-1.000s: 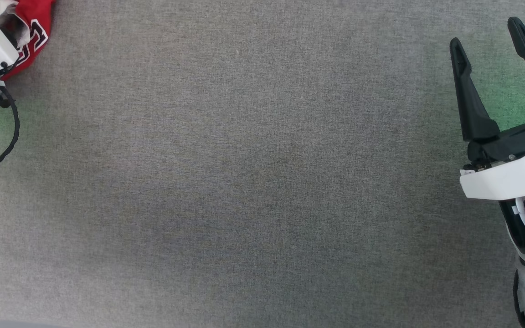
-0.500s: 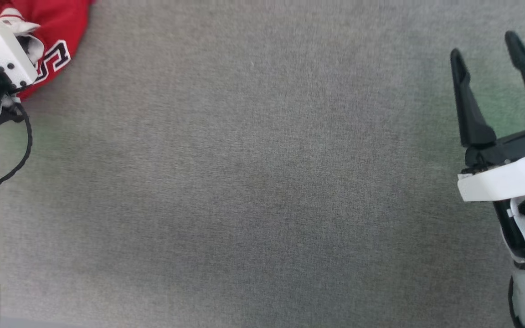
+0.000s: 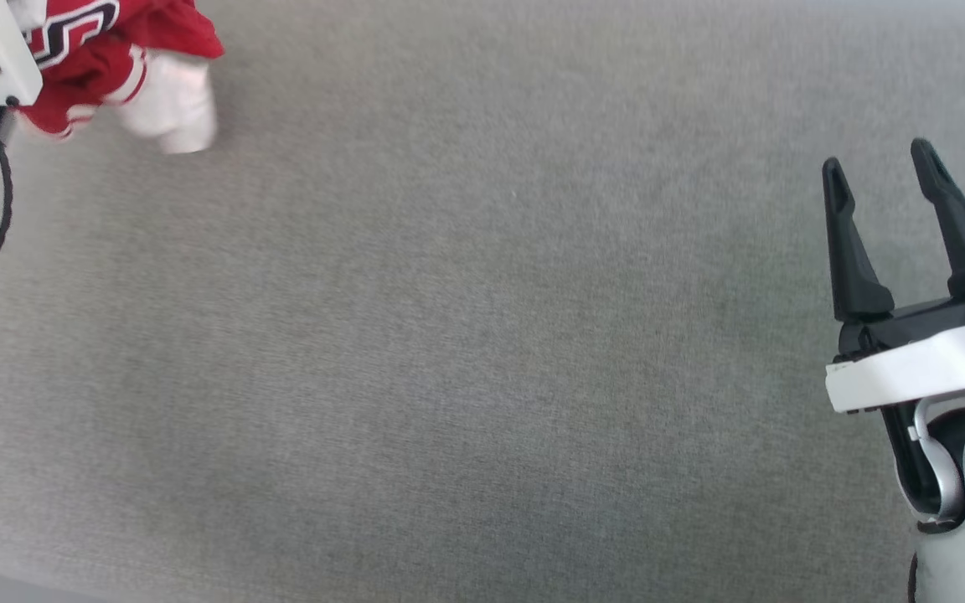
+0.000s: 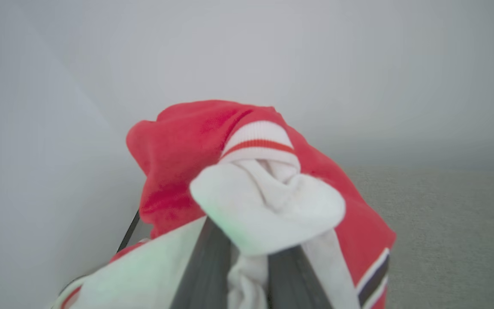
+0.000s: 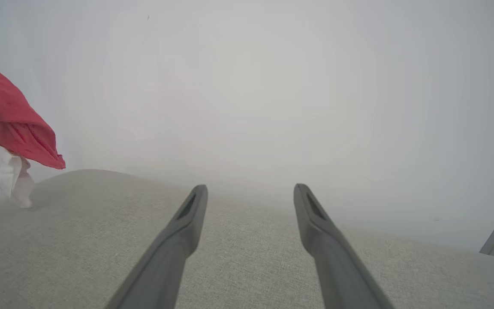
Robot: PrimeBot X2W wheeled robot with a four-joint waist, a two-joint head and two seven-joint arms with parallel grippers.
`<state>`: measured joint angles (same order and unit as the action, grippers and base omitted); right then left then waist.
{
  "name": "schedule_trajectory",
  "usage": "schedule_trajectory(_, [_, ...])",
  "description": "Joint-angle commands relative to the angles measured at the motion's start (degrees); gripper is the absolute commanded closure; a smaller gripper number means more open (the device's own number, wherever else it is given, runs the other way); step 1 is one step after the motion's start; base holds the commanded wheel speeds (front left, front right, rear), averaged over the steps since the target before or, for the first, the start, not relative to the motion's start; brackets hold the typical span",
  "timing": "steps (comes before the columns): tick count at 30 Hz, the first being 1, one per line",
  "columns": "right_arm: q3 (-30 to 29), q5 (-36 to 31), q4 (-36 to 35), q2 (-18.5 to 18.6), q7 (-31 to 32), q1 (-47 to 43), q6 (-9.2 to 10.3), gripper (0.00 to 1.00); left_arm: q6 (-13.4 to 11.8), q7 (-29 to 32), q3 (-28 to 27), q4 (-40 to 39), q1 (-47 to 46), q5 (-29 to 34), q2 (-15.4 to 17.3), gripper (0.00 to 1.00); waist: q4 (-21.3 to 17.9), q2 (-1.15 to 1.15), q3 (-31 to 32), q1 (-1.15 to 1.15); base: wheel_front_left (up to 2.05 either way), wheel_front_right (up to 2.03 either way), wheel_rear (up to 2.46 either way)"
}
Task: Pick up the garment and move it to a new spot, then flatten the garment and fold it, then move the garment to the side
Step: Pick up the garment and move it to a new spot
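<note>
Grey fabric surface (image 3: 482, 335) spreads beneath both your arms. Garment (image 4: 178, 150), red jersey, bunches over tips of your left gripper (image 4: 247, 262): white lining wadded between fingers, striped trim folded on top. Your left gripper clenched on garment. Seen from your right gripper (image 3: 880, 163), garment sits well apart, far to its left, white fold hanging lowest, near surface; you cannot tell contact. Your right gripper released, jaws spread wide, above surface.
</note>
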<state>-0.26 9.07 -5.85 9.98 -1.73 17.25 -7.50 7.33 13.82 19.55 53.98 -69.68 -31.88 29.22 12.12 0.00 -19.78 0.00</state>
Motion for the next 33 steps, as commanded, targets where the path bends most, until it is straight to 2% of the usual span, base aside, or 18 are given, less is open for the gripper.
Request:
schedule_trajectory(1, [-0.6,0.3,0.2,-0.5,-0.7,-1.0,0.02,0.00,0.2,-0.1,1.4,-2.8,1.0,-0.4,1.0,1.00,1.1,0.00,3.7,0.00,0.00,0.00,0.00])
schedule_trajectory(9, [-2.5,0.2,0.3,-2.2,-1.7,-3.5,0.02,0.00,0.1,4.2,4.9,-14.9,3.2,-2.2,4.3,1.00,0.9,0.00,8.1,0.00,0.00,0.00,0.00])
schedule_trajectory(14, [-3.8,0.3,0.3,-3.3,-2.2,-5.0,0.02,0.00,-0.2,9.1,5.6,-24.9,6.5,-3.3,6.3,1.00,-1.1,0.00,10.5,0.00,0.00,0.00,0.00])
schedule_trajectory(19, [-5.2,-0.1,0.4,-4.2,-2.8,-6.6,0.02,0.00,-1.9,14.8,6.7,-36.4,10.8,-3.9,8.5,1.00,-4.6,0.00,12.0,0.00,0.00,0.00,0.00])
schedule_trajectory(25, [-7.6,-0.3,0.0,-5.2,-3.1,-8.4,0.02,0.00,-4.1,20.7,8.6,-49.0,15.3,-5.4,9.1,1.00,-10.3,0.00,12.3,0.00,0.00,0.00,0.00])
schedule_trajectory(33, [-9.2,0.2,0.6,-6.5,-4.1,-9.9,0.02,0.00,-5.6,25.6,12.7,-59.3,18.7,-6.6,6.4,1.00,-18.3,0.00,11.2,0.00,0.00,0.00,0.00])
